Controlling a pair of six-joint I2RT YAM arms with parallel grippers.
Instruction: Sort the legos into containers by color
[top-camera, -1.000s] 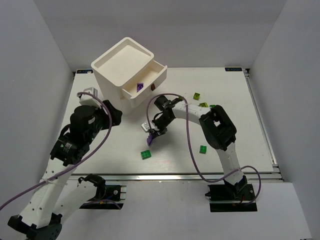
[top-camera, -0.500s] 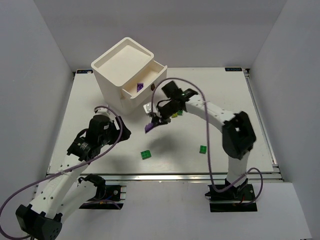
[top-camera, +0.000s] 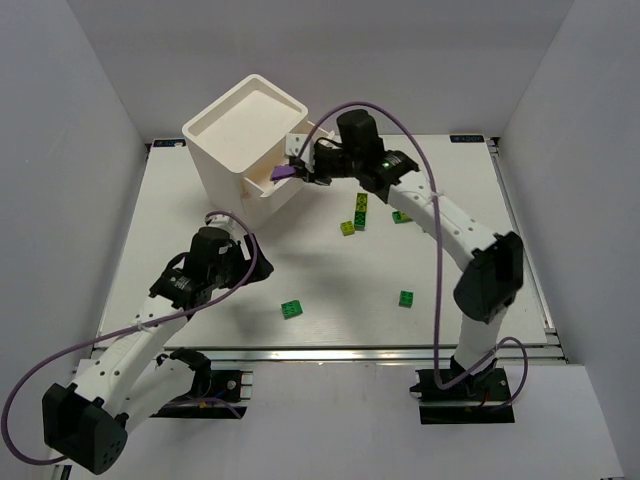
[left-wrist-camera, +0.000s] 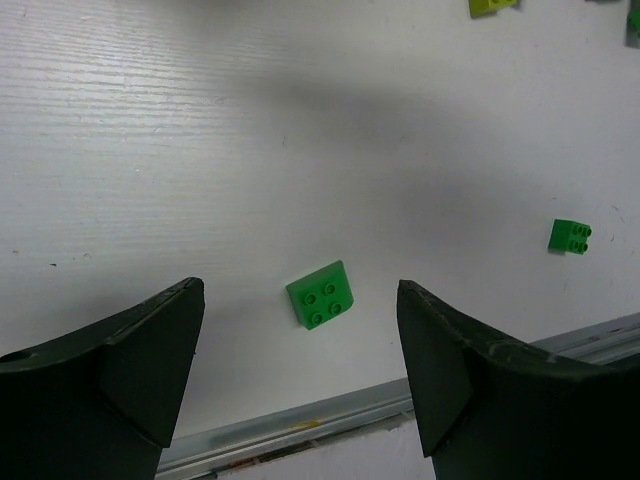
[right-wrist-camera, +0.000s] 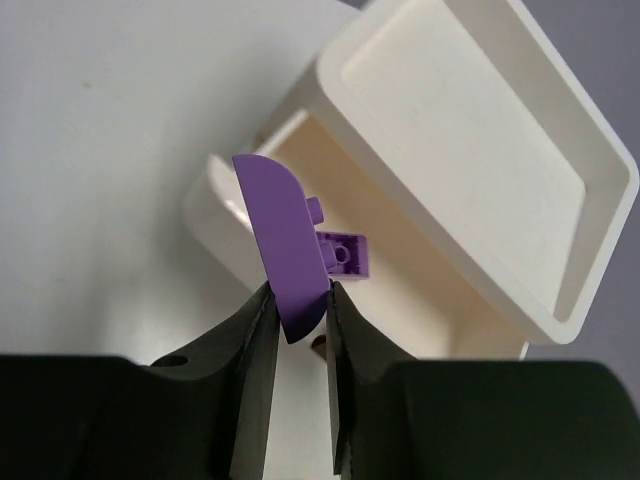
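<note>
My right gripper (top-camera: 297, 170) is shut on a purple lego (top-camera: 285, 172) and holds it over the open top drawer (top-camera: 262, 186) of the white drawer unit (top-camera: 245, 120). In the right wrist view the purple lego (right-wrist-camera: 280, 240) stands on edge between the fingers, above the drawer (right-wrist-camera: 215, 185), where a second purple lego (right-wrist-camera: 345, 255) lies. My left gripper (top-camera: 240, 262) is open and empty above the table. A green lego (left-wrist-camera: 322, 294) lies on the table ahead of it, between the fingers' line of sight.
More legos lie on the table: a green one (top-camera: 291, 309) at front middle, a green one (top-camera: 406, 298) to its right, and a green and yellow-green group (top-camera: 355, 215) near the middle. The metal table edge (left-wrist-camera: 300, 425) runs close below the left gripper.
My right gripper has carried the purple lego from the table's middle up and back to over the open drawer. My left arm has swung lower and toward the table's front.
</note>
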